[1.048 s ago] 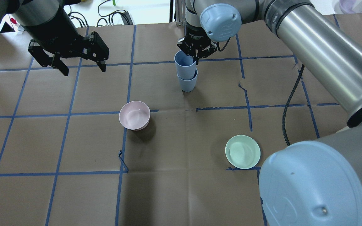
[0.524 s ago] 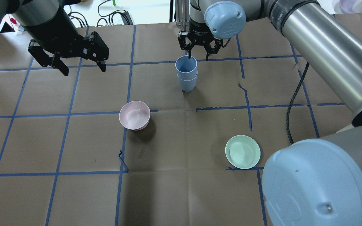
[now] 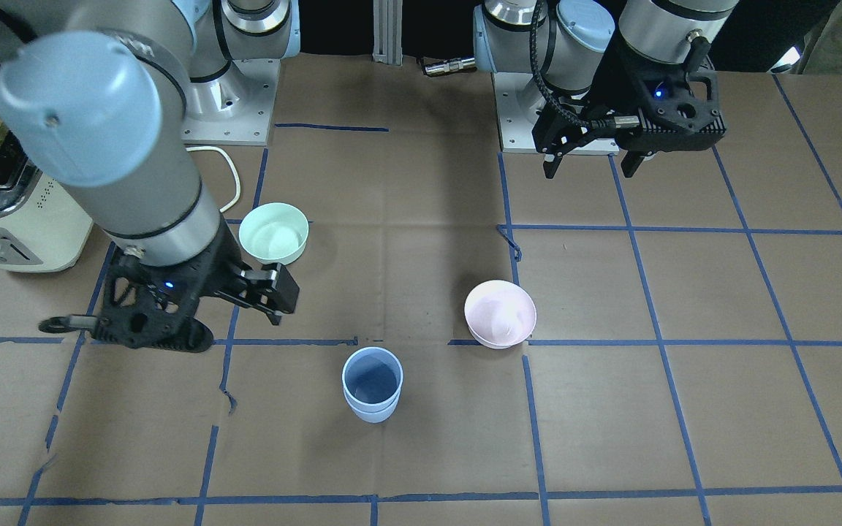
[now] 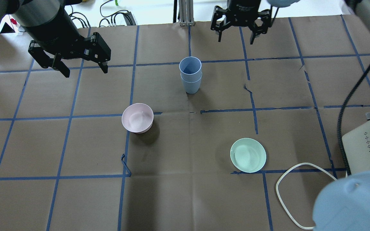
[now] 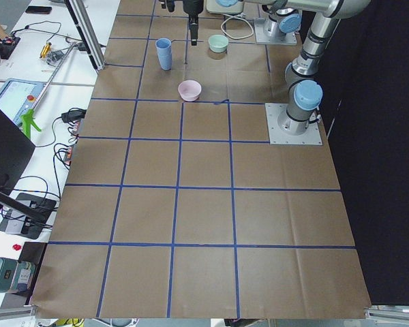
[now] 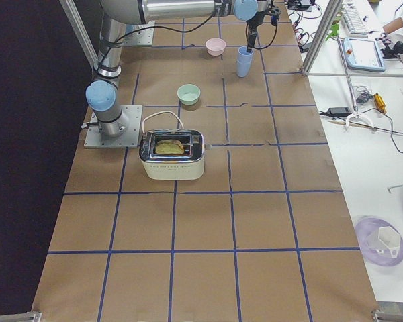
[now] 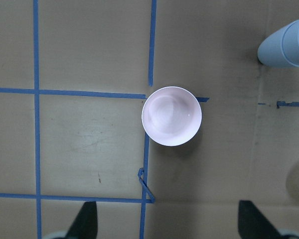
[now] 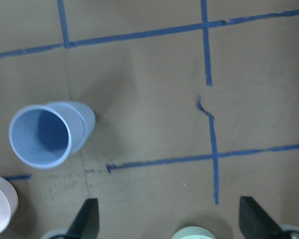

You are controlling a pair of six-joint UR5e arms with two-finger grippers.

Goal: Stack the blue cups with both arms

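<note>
The two blue cups (image 4: pixel 190 75) stand nested, one inside the other, upright on the brown table at far centre. They also show in the front view (image 3: pixel 371 385), at the left wrist view's top right corner (image 7: pixel 286 42) and in the right wrist view (image 8: pixel 47 132). My right gripper (image 4: pixel 236 37) is open and empty, raised beyond and to the right of the stack, clear of it. My left gripper (image 4: pixel 85 69) is open and empty, hovering at far left, well apart from the cups. It also shows in the front view (image 3: pixel 589 164).
A pale pink bowl (image 4: pixel 137 117) sits left of centre and a mint-green bowl (image 4: pixel 248 155) right of centre. A cream toaster (image 4: pixel 365 150) with a white cord (image 4: pixel 287 179) stands at the right edge. Blue tape lines grid the table.
My right gripper let go of the upper cup, opened and pulled up and away to the far right. The upper cup settled into the lower one. The left arm has not moved.
</note>
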